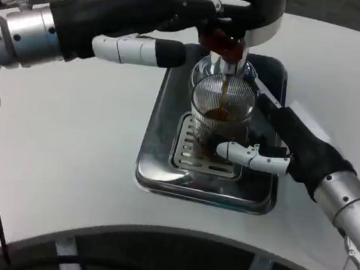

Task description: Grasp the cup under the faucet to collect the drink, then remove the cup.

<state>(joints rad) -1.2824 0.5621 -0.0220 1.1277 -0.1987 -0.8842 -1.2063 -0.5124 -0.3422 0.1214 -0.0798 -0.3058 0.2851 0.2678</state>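
the cup [222, 111] is clear ribbed glass, part filled with dark drink, a thin dark stream falling into it from the red faucet [223, 46]. it stands upright, long axis vertical, mouth up, on the slotted grate [188, 150] of the steel drip tray [163, 172]. the right hand [275, 145] wraps the cup from the right. the left hand [142, 31] rests on the dispenser's top, fingers extended, gripping nothing visible. bare white table [69, 149] lies left and near.
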